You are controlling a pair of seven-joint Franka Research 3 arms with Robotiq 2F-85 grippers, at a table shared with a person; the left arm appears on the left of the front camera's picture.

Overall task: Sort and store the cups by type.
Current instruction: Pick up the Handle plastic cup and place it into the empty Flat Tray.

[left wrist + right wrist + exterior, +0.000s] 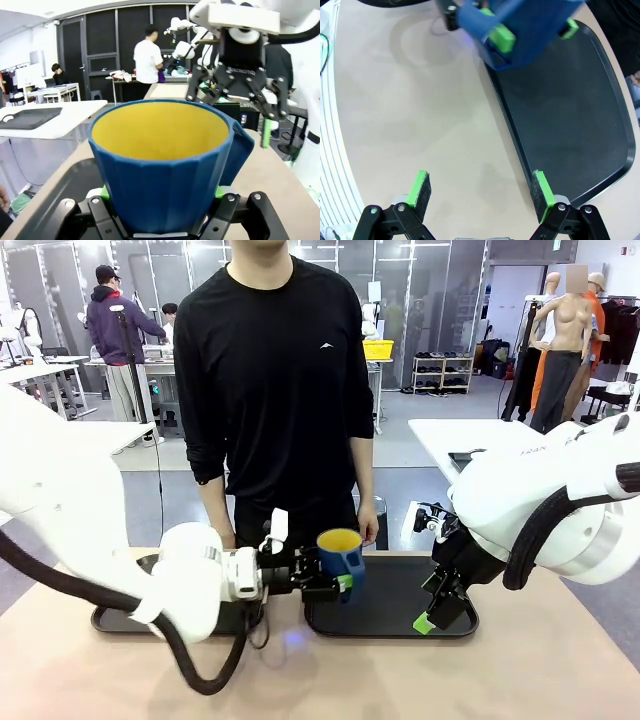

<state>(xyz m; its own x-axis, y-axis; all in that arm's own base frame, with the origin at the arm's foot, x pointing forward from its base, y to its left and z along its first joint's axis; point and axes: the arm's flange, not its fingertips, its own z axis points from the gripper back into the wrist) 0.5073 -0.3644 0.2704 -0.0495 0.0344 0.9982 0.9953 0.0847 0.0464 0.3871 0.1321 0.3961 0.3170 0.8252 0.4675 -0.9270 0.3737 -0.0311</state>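
Observation:
My left gripper (337, 586) is shut on the dark blue mug (341, 558) and holds it upright in the air, above the left end of the right black tray (392, 608). In the left wrist view, the mug (165, 165) shows its yellow inside, with the handle at the right and green pads (220, 191) pressed on both sides. My right gripper (481, 192) is open with nothing between its fingers, over the tray's (570, 125) near edge; the mug (530, 25) hangs ahead of it. The mint-green tumbler is out of view.
A second black tray (108, 621) lies at the left, partly behind my left arm. A person (280, 380) stands close to the far table edge, arms hanging down. Bare tan tabletop (410, 110) spreads in front of both trays.

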